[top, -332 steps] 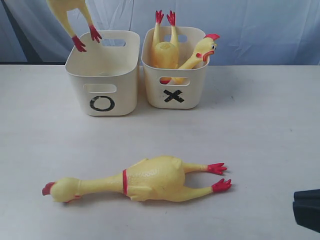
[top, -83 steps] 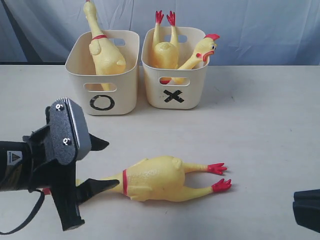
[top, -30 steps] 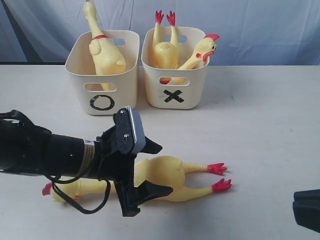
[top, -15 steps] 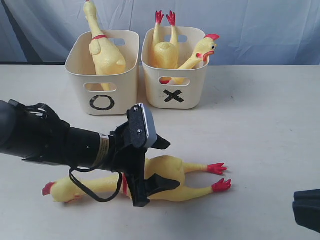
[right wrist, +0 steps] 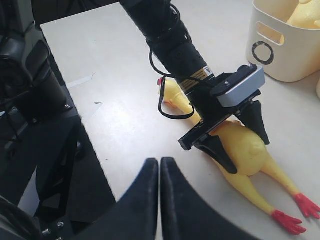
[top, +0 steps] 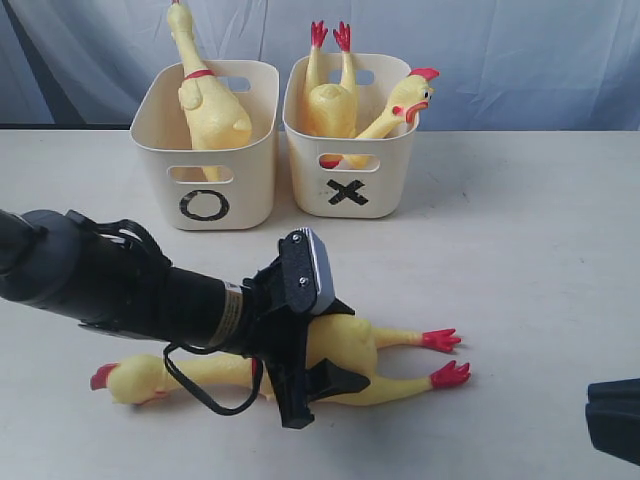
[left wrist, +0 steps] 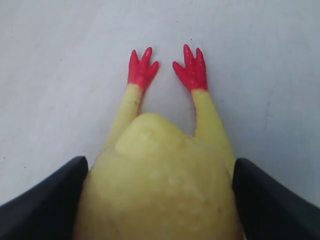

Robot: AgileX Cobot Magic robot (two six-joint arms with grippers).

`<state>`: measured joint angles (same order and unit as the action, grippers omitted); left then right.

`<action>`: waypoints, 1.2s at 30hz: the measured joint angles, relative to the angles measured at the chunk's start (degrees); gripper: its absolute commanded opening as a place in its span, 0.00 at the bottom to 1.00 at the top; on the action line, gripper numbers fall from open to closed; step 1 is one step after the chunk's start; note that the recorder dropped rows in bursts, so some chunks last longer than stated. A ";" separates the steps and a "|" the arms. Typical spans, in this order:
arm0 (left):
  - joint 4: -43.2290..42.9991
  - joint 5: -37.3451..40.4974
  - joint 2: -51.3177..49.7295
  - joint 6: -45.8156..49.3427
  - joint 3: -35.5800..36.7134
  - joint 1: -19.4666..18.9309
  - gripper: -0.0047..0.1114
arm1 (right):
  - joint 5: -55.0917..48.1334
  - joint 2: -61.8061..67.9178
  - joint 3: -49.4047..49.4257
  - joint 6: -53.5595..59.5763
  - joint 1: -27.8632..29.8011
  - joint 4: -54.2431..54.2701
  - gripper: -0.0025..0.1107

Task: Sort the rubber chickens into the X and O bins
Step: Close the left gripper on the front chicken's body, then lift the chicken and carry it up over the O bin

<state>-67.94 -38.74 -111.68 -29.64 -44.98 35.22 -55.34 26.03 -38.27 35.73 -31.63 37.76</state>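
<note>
One rubber chicken [top: 362, 354] lies on the table, head to the left and red feet [top: 447, 358] to the right. My left gripper [top: 348, 342] straddles its fat body, with a black finger [left wrist: 47, 200] pressed against each flank [left wrist: 155, 190]. The chicken still rests on the table. Another chicken [top: 210, 110] stands in the O bin [top: 250, 190]. Two chickens [top: 330, 100] lean in the X bin [top: 385, 170]. My right gripper [right wrist: 159, 161] is shut and empty, at the front right table edge [top: 615, 418], away from the chicken [right wrist: 245, 150].
The two bins stand side by side at the back centre of the white table. A blue cloth hangs behind them. The left arm [top: 110, 285] stretches across the front left. Dark equipment [right wrist: 35, 85] stands beyond the table edge in the right wrist view.
The left arm has moved down and to the right, onto the chicken's body. The fingers have come in against the body, and the chicken has shifted slightly.
</note>
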 measured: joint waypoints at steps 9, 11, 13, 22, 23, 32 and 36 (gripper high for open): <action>0.00 0.33 0.00 -0.12 0.00 0.17 0.07 | 0.00 0.00 0.00 0.00 0.00 0.00 0.03; 0.00 0.33 0.00 -0.12 0.00 0.17 0.04 | 0.00 0.00 0.00 0.00 0.00 0.00 0.03; 0.00 0.33 0.00 -0.12 0.00 0.17 0.04 | 0.00 0.00 0.00 0.00 0.00 0.00 0.03; 0.00 0.33 0.47 -0.12 0.00 0.26 0.04 | 0.00 0.00 0.00 0.00 0.00 0.00 0.03; 0.00 0.37 0.73 -0.12 0.00 0.26 0.04 | 0.00 0.00 0.00 0.00 0.00 0.00 0.03; 0.00 0.52 5.90 -0.12 0.00 0.26 0.04 | 0.00 0.00 0.00 0.00 0.00 0.00 0.03; 0.79 0.62 8.25 -0.12 0.00 0.26 0.04 | 0.00 0.00 0.00 0.00 0.00 0.00 0.03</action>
<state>-67.16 -38.12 -103.43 -29.76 -44.98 35.48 -55.34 26.03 -38.27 35.73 -31.63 37.76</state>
